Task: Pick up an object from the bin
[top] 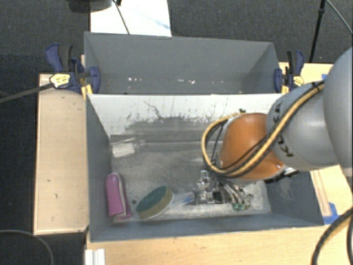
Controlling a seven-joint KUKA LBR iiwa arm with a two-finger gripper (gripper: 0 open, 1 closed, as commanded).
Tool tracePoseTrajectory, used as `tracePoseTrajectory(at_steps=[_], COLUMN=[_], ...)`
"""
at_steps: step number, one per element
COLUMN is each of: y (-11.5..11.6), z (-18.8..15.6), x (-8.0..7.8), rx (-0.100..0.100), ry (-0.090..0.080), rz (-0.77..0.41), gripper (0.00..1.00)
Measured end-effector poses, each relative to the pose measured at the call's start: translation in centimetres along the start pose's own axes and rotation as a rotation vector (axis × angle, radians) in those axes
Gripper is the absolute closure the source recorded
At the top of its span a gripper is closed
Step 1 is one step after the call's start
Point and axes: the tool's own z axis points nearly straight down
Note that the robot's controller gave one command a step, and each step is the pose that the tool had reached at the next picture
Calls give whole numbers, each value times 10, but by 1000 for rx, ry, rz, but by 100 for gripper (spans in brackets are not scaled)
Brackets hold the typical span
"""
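arm (pixel 320 126): cut off at the right edge of the frame
gripper (pixel 220 195): top is hidden under the orange cover (pixel 245 145)
small bluish thing (pixel 186 199) left of it: too small to name

The one camera is high up and looks down into the bin (pixel 182 65), a bit from one side. The bin's far wall is at the top, its near wall at the bottom. The whole bin fits in, with some dark floor (pixel 231 10) behind it. The arm (pixel 317 128) reaches in from the right.
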Motion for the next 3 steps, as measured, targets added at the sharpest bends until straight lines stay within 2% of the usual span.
tracePoseTrajectory(at_steps=[1,2,3], y=[46,60,69], z=[-173,-81,-220], x=[-2,-11,-12], rx=[0,6,1], ry=[6,14,6], rz=[6,238,213], gripper=[100,100,100])
